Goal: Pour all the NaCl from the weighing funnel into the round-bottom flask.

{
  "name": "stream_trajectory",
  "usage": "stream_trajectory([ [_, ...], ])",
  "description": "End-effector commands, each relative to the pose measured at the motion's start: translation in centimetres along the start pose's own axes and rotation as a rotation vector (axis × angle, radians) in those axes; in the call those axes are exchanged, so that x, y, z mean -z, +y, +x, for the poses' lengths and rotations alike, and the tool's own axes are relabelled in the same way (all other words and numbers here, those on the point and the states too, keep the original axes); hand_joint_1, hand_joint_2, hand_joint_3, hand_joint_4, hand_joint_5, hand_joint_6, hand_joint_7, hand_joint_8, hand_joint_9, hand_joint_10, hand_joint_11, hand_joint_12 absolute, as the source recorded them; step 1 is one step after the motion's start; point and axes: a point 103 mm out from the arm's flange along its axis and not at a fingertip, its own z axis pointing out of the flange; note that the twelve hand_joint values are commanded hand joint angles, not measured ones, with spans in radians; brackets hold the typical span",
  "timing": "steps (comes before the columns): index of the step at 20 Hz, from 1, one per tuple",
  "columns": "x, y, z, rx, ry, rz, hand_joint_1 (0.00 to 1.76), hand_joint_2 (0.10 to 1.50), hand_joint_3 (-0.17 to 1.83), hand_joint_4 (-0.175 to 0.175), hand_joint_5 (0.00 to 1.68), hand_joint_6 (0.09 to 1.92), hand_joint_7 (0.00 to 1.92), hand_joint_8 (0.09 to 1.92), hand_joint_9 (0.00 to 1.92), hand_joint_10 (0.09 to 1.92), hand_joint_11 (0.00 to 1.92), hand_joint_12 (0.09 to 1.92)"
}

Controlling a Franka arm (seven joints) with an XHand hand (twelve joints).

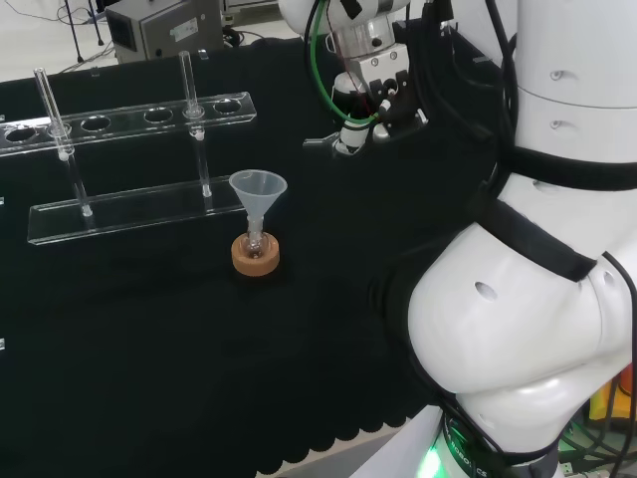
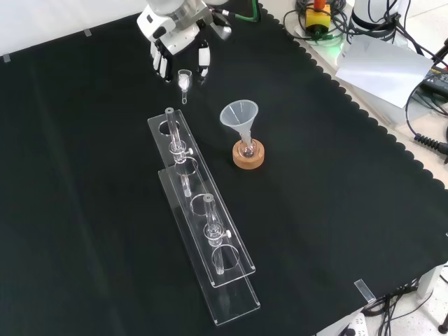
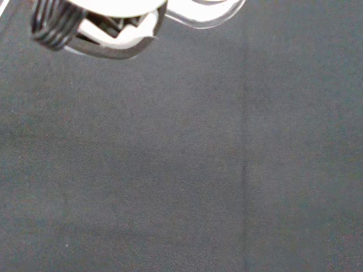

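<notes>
A small round-bottom flask [image 1: 256,245] [image 2: 246,149] sits on a cork ring [image 1: 256,259] [image 2: 249,157] mid-cloth, with a clear plastic funnel [image 1: 258,189] [image 2: 239,115] standing in its neck. The hand [image 1: 376,88] [image 2: 173,36] hovers above the cloth, right of the flask in the head view and up-left of it in the front view. Its fingers [image 2: 204,59] are curled around a small glass weighing funnel [image 2: 184,81] [image 1: 320,142] that holds something white. The weighing funnel is well apart from the plastic funnel. In the wrist view a blurred part of the hand [image 3: 108,22] shows over bare black cloth.
A clear acrylic rack [image 1: 129,115] [image 2: 203,210] with two upright glass tubes stands beyond the flask in the head view, left of it in the front view. A grey box [image 1: 164,25] sits behind the cloth. The cloth's scalloped edge [image 2: 364,112] runs along the front view's right.
</notes>
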Motion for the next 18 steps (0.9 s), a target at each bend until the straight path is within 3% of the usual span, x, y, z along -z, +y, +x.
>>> stream_trajectory([
  [1, 0.6, -1.5, 0.4, -0.008, -0.020, 0.004, 1.10, 0.65, 0.77, 0.175, 1.17, 0.91, 0.82, 0.59, 1.11, 0.28, 0.94, 0.98],
  [7, 2.4, -4.6, -0.4, 0.019, -0.027, -0.018, 1.10, 0.64, 0.77, 0.175, 1.17, 0.91, 0.82, 0.59, 1.11, 0.27, 0.94, 0.98],
  [18, 3.8, -8.7, 2.2, 0.089, -0.111, 0.008, 1.10, 0.64, 0.78, 0.175, 1.17, 0.92, 0.81, 0.59, 1.11, 0.27, 0.94, 0.98],
])
